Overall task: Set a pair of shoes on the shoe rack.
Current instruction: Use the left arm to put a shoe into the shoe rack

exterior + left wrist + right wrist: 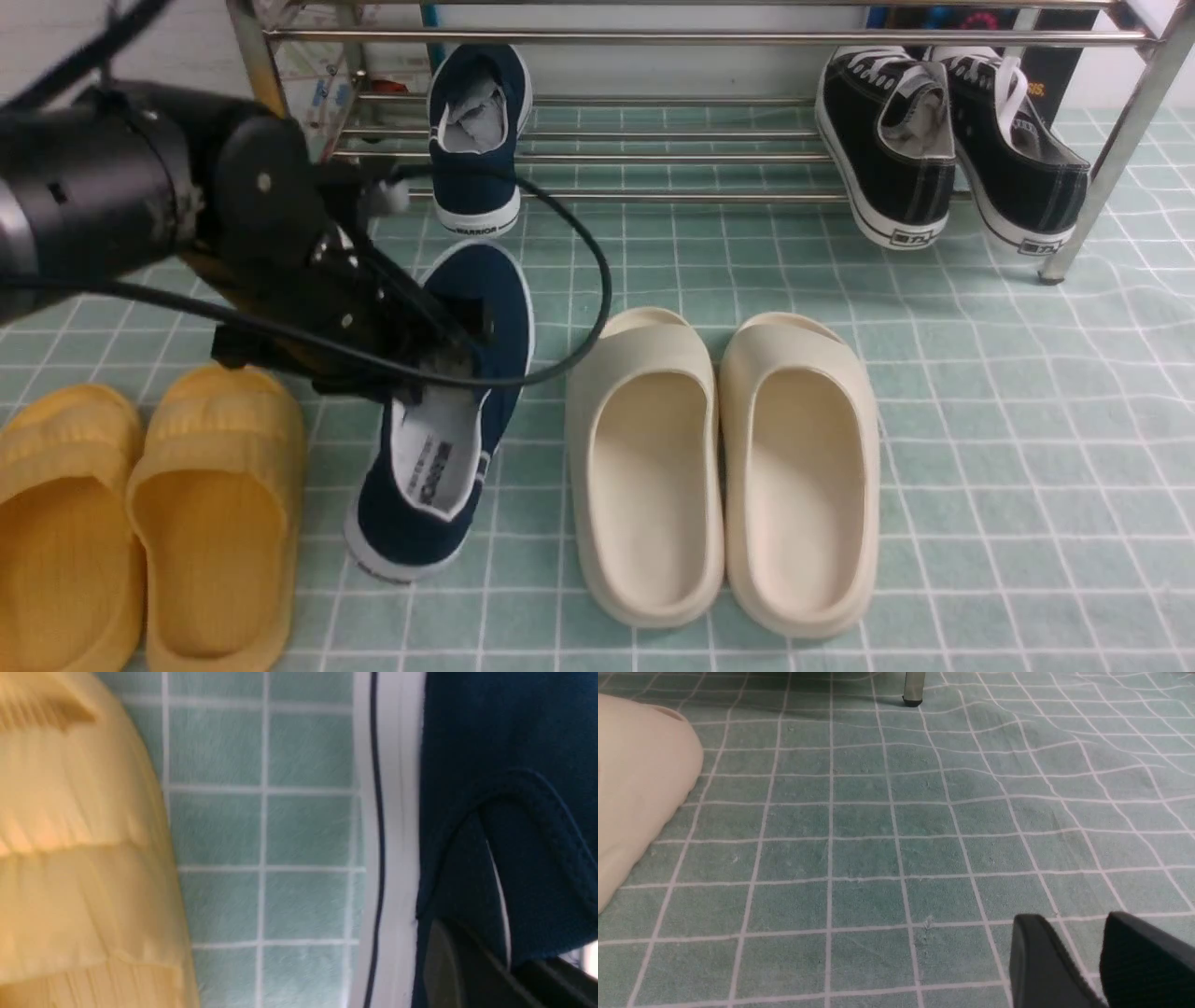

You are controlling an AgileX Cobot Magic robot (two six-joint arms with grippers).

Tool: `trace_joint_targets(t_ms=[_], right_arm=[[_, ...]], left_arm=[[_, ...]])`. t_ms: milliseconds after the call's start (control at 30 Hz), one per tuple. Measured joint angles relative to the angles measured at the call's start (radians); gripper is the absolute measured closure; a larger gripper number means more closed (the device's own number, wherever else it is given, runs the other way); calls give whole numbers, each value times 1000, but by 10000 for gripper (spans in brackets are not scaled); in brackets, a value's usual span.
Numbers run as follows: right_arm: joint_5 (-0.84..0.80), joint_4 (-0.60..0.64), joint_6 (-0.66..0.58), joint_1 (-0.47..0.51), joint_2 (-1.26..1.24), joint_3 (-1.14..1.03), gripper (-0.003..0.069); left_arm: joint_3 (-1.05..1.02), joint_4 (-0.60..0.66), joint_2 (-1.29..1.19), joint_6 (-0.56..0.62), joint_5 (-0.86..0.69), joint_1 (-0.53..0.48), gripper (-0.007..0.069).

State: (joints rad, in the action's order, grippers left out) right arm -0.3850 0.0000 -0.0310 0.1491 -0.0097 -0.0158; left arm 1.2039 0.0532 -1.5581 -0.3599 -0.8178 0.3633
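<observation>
One navy-blue slip-on shoe (476, 177) lies on the lower bars of the chrome shoe rack (653, 37), heel toward me. The other navy shoe (485, 289) is held above the floor mat in front of the rack, its "WARRIOR" insole showing. My left gripper (457, 341) is shut on this shoe's side wall by the opening. In the left wrist view one finger (448, 970) is outside the navy upper (514, 728) and the other is inside. My right gripper (1073, 921) is open and empty, low over bare mat, and is out of the front view.
Two black lace-up sneakers (896, 140) lean on the rack's right part. Cream slides (644, 467) lie right of the held shoe, and one shows in the right wrist view (635, 788). Yellow slides (215, 523) lie to its left. A rack leg (913, 690) stands ahead of the right gripper.
</observation>
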Motion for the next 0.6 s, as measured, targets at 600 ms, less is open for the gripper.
trace_joint_targets(t_ms=[600], right_arm=[[0, 0, 0, 0, 0, 0, 419]], left_arm=[[783, 147, -562, 58, -31, -4, 622]])
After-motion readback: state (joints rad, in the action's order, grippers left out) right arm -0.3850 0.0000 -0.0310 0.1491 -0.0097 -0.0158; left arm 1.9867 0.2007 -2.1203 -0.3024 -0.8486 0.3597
